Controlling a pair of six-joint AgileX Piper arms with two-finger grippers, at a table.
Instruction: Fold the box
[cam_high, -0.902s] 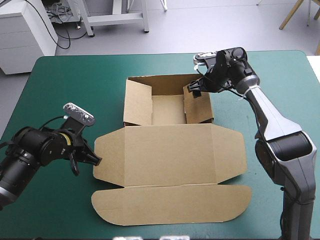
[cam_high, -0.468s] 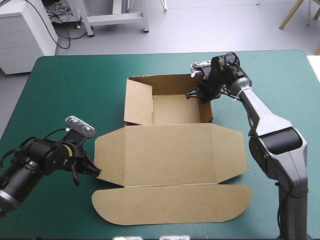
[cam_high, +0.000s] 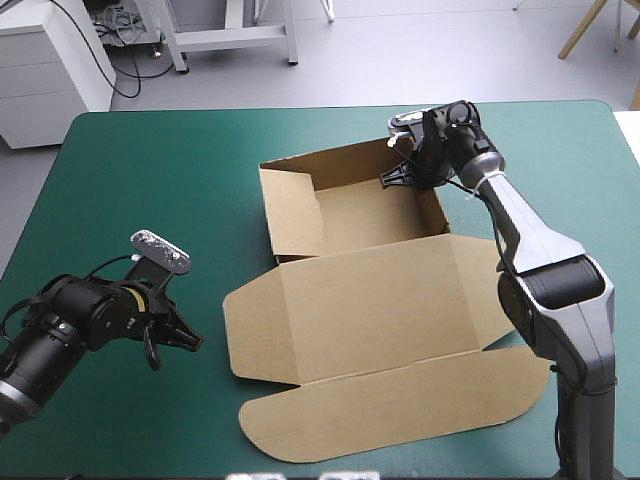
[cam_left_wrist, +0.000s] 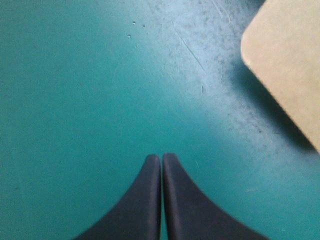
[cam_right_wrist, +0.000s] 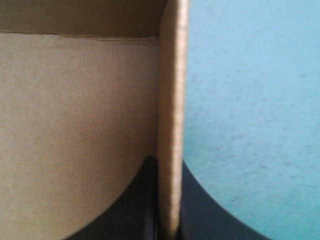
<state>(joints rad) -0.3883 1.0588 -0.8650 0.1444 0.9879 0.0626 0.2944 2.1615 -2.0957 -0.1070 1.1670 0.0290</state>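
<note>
The brown box lies as an open tray with raised walls, its lid and rounded front flap flat on the teal-green cover, the whole sheet turned askew. My right gripper is at the tray's far right corner. In the right wrist view the right gripper is shut on the upright right wall, one finger inside and one outside. My left gripper rests low over the cover, left of the lid and apart from it. In the left wrist view the left gripper is shut on nothing, with a rounded flap corner ahead and to one side.
Bare teal-green cover stretches from my left gripper to the table's left and far edges. The front flap reaches close to the table's near edge. The right arm's elbow stands just right of the lid.
My right gripper has shut on the tray's right wall. The box has slid right and turned, and its lid has drawn away from my left gripper, which stayed put.
</note>
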